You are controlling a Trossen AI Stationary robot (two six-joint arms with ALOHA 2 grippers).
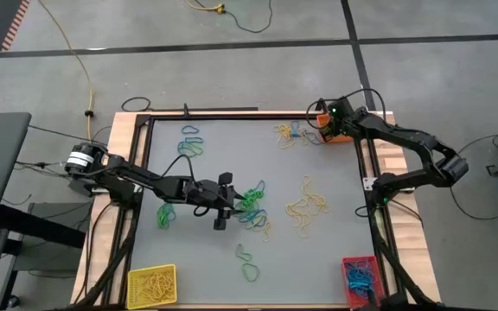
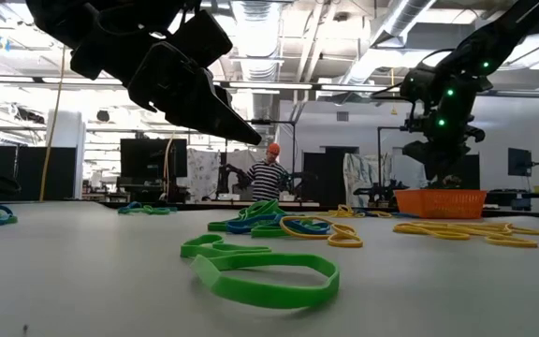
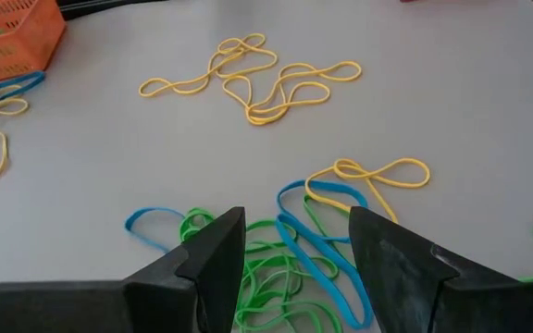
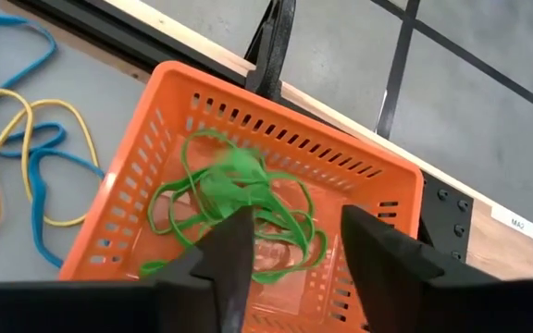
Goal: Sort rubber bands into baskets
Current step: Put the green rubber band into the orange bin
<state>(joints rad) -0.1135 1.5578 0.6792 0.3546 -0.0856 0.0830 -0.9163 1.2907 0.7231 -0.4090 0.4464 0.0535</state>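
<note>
A pile of green and blue rubber bands [image 1: 251,206] lies mid-table. My left gripper [image 1: 223,200] hovers open just left of it; in its wrist view the bands [image 3: 294,268] lie below and between the fingers. In the low view this gripper [image 2: 223,112] is well above the table. My right gripper [image 1: 329,121] stands open over the orange basket [image 4: 155,111] at the far right corner. Green bands [image 4: 234,199] lie in that basket. The yellow basket [image 1: 152,285] with yellow bands and the red basket [image 1: 360,275] with blue bands sit at the near edge.
Loose yellow bands [image 1: 308,207] lie right of the middle. Yellow and blue bands [image 1: 289,133] lie beside the orange basket, green and blue ones [image 1: 193,142] at far left, green ones [image 1: 247,263] near the front. A raised frame [image 1: 137,173] rims the table. A person [image 2: 268,173] stands far behind.
</note>
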